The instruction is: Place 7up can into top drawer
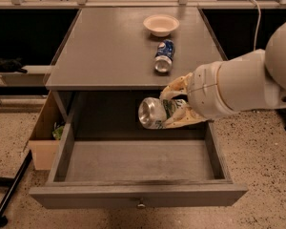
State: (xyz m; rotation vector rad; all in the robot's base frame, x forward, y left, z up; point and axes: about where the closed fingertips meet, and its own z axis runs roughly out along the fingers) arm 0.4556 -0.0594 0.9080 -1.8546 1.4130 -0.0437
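7up can (155,112), silvery, dented, pale green label: lying sideways in mid-air over the rear of the open grey wooden top drawer (62,151), clear of its floor. Tan two-finger gripper (174,109): closed around the can's body. Risk: dropped from this height, the round can may bounce and roll.

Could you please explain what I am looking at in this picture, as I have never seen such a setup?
This is one camera view, looking down at a grey table. The big white shape on the right is a robot arm. Its beige gripper is shut on the 7up can, holding it sideways above the open top drawer. On the table are a blue can lying on its side and a white bowl. A cardboard box stands on the floor at left.
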